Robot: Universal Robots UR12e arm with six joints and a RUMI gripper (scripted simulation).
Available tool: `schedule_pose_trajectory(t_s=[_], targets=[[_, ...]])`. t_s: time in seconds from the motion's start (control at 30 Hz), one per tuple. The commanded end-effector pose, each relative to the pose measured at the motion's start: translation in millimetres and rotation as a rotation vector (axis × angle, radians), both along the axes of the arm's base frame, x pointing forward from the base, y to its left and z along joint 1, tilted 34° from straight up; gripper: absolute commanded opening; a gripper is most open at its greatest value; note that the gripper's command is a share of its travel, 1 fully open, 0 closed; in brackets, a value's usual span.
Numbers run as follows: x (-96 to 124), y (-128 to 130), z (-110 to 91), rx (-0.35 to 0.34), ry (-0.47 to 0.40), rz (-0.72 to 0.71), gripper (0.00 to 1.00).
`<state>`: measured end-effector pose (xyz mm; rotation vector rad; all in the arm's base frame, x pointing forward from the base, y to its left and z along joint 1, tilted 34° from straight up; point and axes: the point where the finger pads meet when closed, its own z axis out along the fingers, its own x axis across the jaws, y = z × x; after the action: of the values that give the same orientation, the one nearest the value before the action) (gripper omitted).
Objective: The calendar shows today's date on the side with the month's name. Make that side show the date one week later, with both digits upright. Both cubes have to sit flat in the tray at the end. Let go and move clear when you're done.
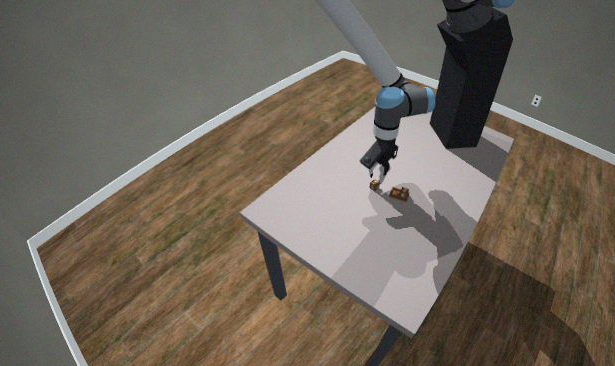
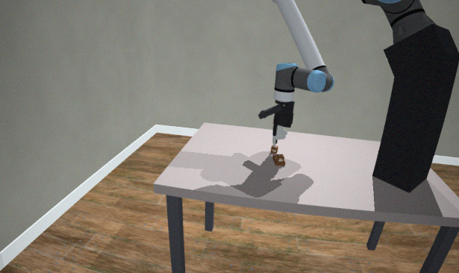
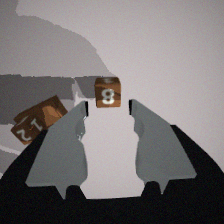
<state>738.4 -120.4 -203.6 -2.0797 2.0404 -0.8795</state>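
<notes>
A brown wooden cube (image 1: 374, 185) (image 2: 274, 150) (image 3: 108, 94) stands on the table outside the tray. In the wrist view one side shows a white 8. The brown calendar tray (image 1: 398, 198) (image 2: 276, 162) (image 3: 62, 106) lies beside it, turned at an angle in the wrist view. A second cube (image 1: 405, 191) (image 3: 29, 130) sits in one end of the tray, with a 1 and a 2 visible. The tray's other end is vacant. My gripper (image 1: 376, 179) (image 2: 275, 144) (image 3: 108, 101) is partly open and empty, pointing down just above the loose cube. The month's name cannot be read.
The calendar stands on a pale table (image 1: 307, 200) (image 2: 330, 175), with the arm's shadow across it. The dark robot pedestal (image 1: 462, 90) (image 2: 412, 112) stands at the table's far right end. In the wrist view the tray is close to the left finger.
</notes>
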Motion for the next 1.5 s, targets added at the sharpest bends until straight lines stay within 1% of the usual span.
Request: schedule_pose_trajectory(t_s=[0.0,1.1,1.3,1.47], targets=[[0,0,0,0.000,-0.001,0.000,0.28],[0,0,0,0.000,-0.001,0.000,0.28],[-2,2,4,0.000,-0.001,0.000,0.28],[-8,6,15,0.000,-0.001,0.000,0.28]])
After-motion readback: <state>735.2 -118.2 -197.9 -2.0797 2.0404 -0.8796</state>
